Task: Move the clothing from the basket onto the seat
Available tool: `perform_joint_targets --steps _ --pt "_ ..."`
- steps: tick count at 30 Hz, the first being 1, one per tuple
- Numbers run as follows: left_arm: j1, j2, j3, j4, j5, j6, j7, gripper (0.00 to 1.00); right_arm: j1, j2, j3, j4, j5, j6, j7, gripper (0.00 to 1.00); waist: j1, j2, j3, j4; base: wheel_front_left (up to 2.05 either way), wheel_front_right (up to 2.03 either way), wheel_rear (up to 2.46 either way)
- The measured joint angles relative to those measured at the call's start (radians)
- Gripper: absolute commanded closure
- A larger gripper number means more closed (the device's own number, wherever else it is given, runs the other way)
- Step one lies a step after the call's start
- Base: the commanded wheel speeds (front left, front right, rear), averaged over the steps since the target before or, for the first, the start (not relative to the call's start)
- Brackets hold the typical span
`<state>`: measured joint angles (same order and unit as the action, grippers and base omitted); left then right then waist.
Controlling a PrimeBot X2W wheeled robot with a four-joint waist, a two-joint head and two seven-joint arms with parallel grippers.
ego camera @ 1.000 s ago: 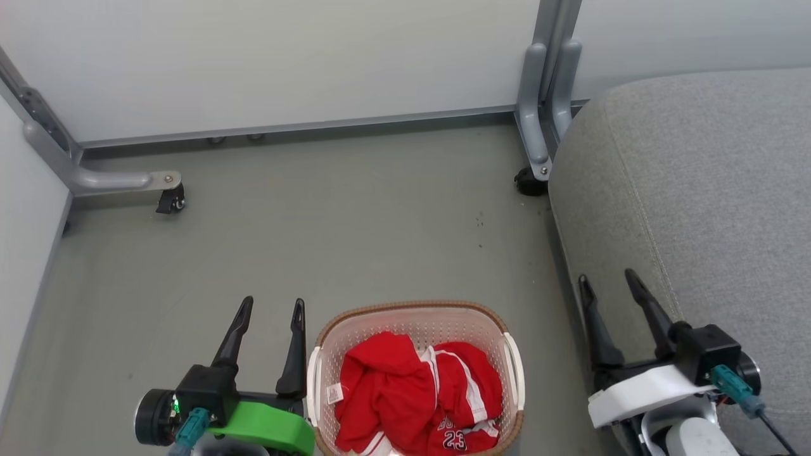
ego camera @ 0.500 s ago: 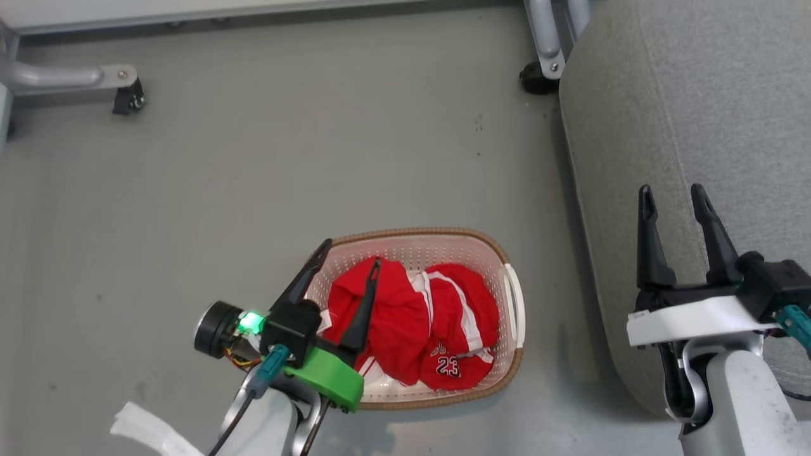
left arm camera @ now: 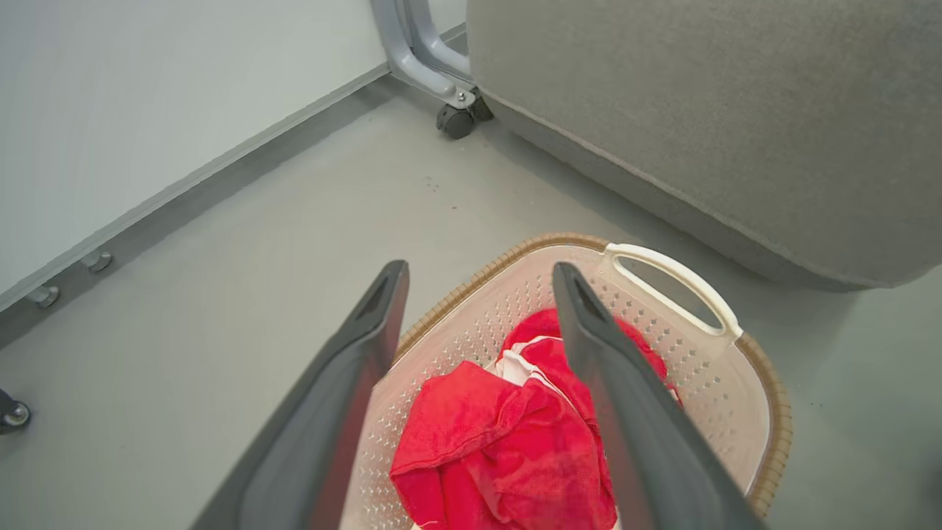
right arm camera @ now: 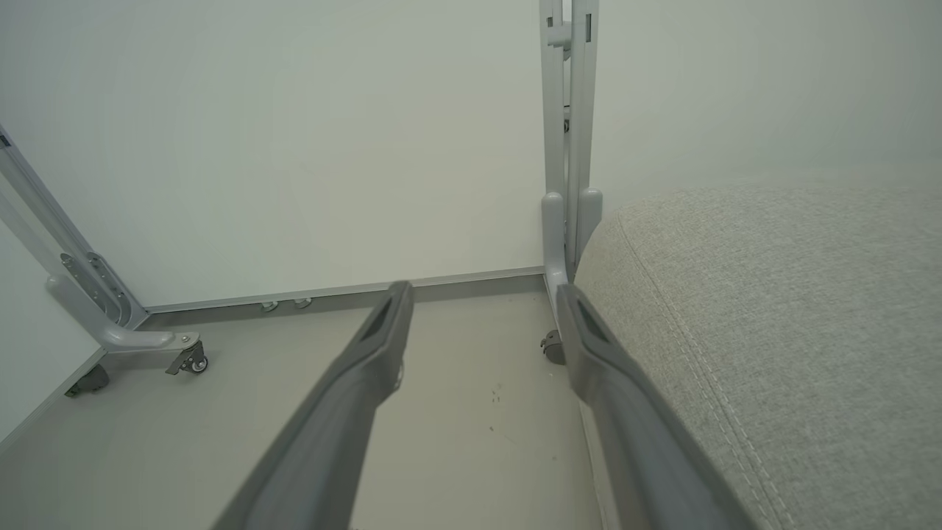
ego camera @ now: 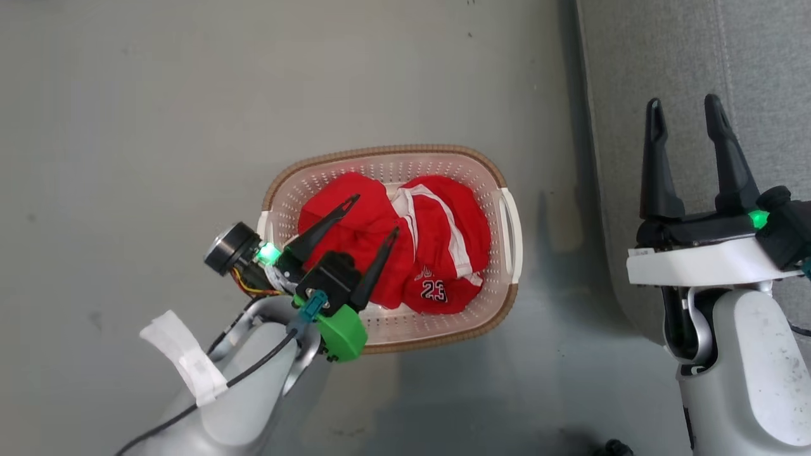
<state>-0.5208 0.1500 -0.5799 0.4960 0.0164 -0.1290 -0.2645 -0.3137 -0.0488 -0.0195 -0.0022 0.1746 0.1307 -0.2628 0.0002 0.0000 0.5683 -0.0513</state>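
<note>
The cream perforated basket with its brown rim stands on the floor, holding the crumpled red clothing; the dark 23 shows on the near piece. My left gripper hangs open just above the left red garment, fingers pointing into the basket. From the left wrist, the open left gripper frames the red clothing inside the basket. My right gripper is open over the edge of the grey seat, holding nothing. The right wrist view has the open right gripper beside the seat.
Grey floor surrounds the basket. In the right wrist view, white partition panels on grey wheeled feet stand behind, with a grey post at the seat's far corner. A castor sits by the seat's base.
The head camera has tilted further down. My left gripper has swung right from beside the basket to over the clothing inside it, still open. The right gripper stays open by the seat.
</note>
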Motion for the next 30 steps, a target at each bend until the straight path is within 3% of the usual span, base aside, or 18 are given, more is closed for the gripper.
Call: perform_joint_targets --steps 9,13,19,30 --pt "-0.201 0.058 -0.145 0.201 0.142 0.001 0.0 0.0 -0.045 -0.001 -0.026 -0.054 -0.001 0.0 0.0 0.0 0.0 0.0 0.159 -0.038 0.0 0.0 0.0" --pt "-0.295 0.062 -0.226 0.31 0.221 0.029 0.0 0.0 -0.053 0.0 -0.028 -0.071 -0.011 0.0 0.0 0.0 -0.0001 0.0 0.22 -0.051 0.0 0.0 0.0" --pt "-0.413 0.015 -0.265 0.52 0.259 0.07 0.0 0.0 -0.061 0.0 -0.026 -0.089 -0.011 0.0 0.0 0.0 -0.0001 0.0 0.301 -0.072 0.0 0.0 0.0" --pt "-0.522 -0.048 -0.311 0.715 0.304 0.192 0.039 0.0 -0.08 0.0 0.007 -0.09 -0.004 0.0 0.0 0.0 -0.0001 0.0 0.382 -0.088 0.0 0.0 0.0"
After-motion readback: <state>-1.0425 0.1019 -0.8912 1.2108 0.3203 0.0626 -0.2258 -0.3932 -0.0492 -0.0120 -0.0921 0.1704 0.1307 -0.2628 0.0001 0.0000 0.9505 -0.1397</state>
